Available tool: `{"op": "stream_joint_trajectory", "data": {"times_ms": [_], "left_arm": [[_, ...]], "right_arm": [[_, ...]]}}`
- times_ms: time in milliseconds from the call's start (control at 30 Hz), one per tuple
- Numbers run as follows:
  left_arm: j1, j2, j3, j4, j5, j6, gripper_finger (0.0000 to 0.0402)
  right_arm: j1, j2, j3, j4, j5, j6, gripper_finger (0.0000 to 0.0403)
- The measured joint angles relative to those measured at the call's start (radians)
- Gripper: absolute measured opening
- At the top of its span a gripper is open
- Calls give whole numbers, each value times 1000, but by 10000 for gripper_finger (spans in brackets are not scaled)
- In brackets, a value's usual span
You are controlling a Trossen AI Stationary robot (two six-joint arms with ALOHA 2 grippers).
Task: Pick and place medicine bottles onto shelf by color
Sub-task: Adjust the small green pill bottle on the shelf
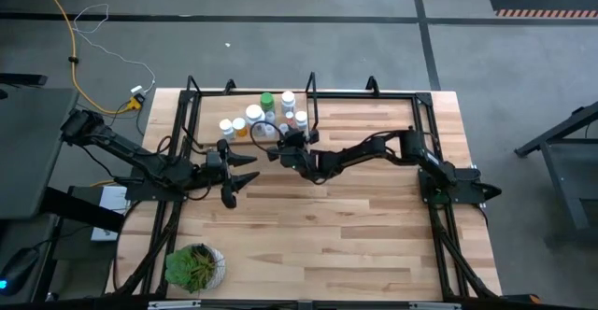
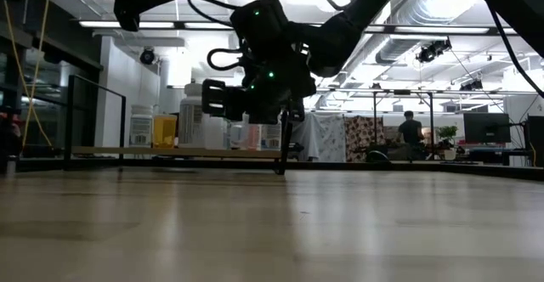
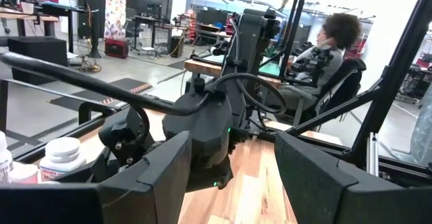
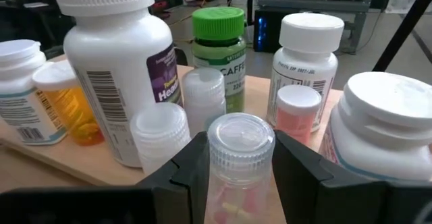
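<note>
Now I keep the right tool [image 4: 239, 177], clamped on the clear-capped bottle [image 4: 239, 156], upright and lower it squarely onto the shelf [image 4: 81, 163] near the tabletop's far edge; the left tool [image 1: 245, 168] waits half-open, empty.

Two matte black jointed arms are seen, left arm [image 1: 121, 151] and right arm [image 1: 374, 151], each built of slim links and bulkier rounded joint housings. Black cables are looped loosely along the links. Small green indicator lights are shown on the right wrist housing. Each gripper, left [image 1: 241, 170] and right [image 4: 233, 166], is fitted with two flat black angular fingers [image 3: 324, 177].
</note>
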Motion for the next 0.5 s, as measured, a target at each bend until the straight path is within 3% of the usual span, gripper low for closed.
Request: {"op": "stream_joint_trajectory", "data": {"times_ms": [500], "left_arm": [[0,0,0,0,0,0,204]], "right_arm": [[-25,-2,0,-48,-22,3,119]]}}
